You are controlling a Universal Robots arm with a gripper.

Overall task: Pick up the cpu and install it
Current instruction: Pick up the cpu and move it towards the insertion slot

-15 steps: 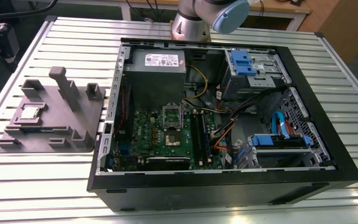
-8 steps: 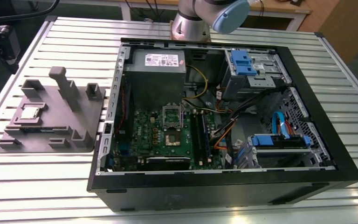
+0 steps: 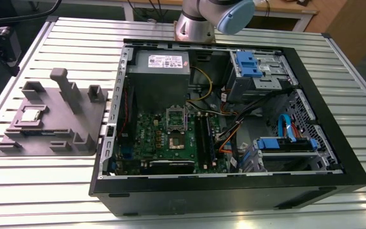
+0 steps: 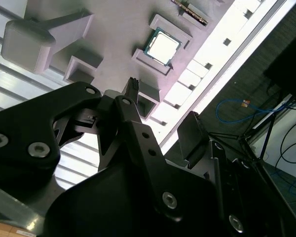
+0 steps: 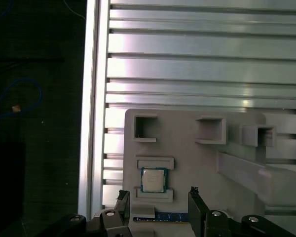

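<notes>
Fingers (image 5: 123,201) of the black gripper (image 5: 158,196) stand spread, grasping nothing, above a grey moulded tray (image 5: 187,148). The small square silver-topped cpu (image 5: 153,179) lies in a tray recess, beside the open black computer case (image 3: 234,195).

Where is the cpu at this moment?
The cpu lies flat on the grey tray, between two small brackets, at the exterior view's left of the open computer case.

The arm (image 3: 197,23) rises out of the exterior view; the gripper (image 5: 158,198) seems to point downward, fingers (image 5: 122,199) spread apart
</notes>
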